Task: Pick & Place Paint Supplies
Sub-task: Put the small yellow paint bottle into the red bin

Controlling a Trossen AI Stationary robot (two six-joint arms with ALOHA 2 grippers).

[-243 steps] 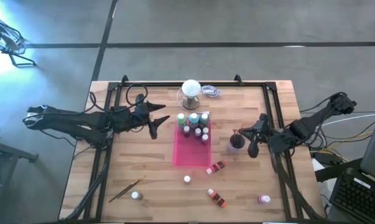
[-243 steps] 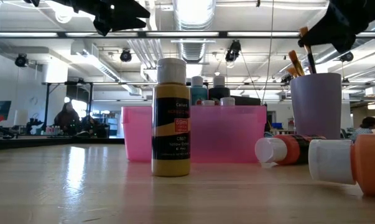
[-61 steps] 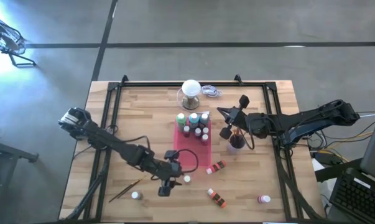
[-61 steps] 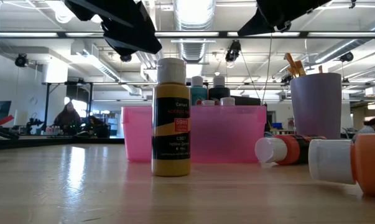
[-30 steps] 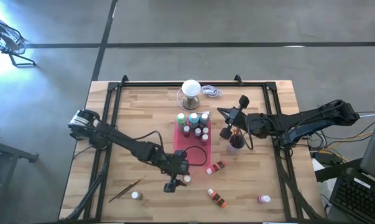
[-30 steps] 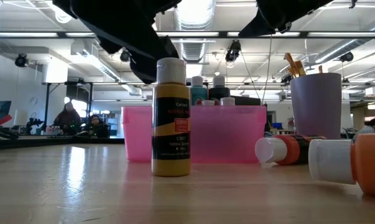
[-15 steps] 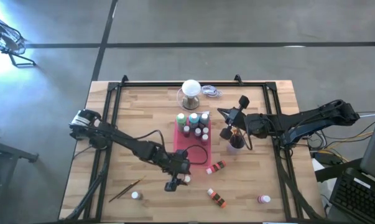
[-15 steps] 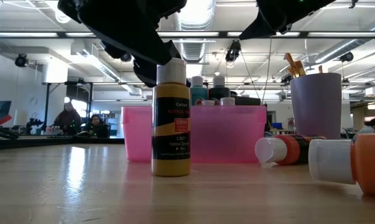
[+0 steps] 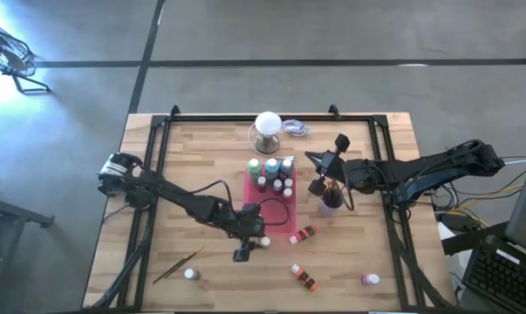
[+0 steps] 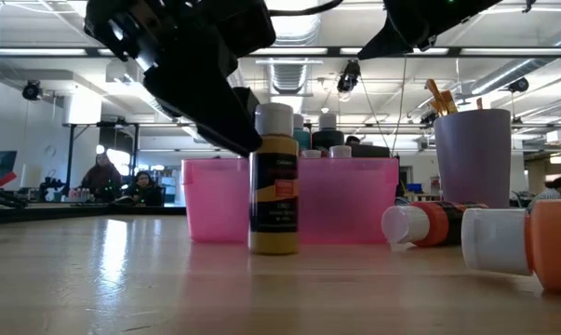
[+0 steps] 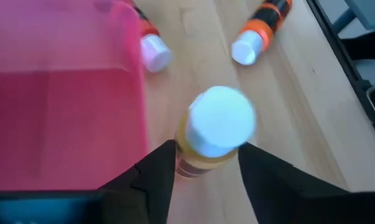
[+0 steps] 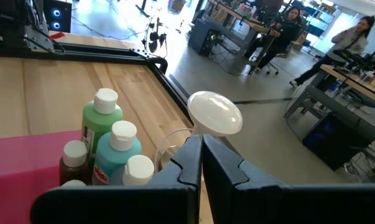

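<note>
Two grippers showing: left gripper is straddling the yellow paint bottle just off the pink tray toward the bench's front edge, fingers closing on its body, contact unclear. Bottle is looking light, rigid, slick; gripping mid-body below the cap seems best. Right gripper is hovering shut by the purple cup.

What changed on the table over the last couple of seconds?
The left claw came in from the table's left to the yellow bottle in front of the pink tray, began closing on it and shifted it toward the tray. The right claw stayed shut over the purple cup; the fallen orange bottles did not move.
</note>
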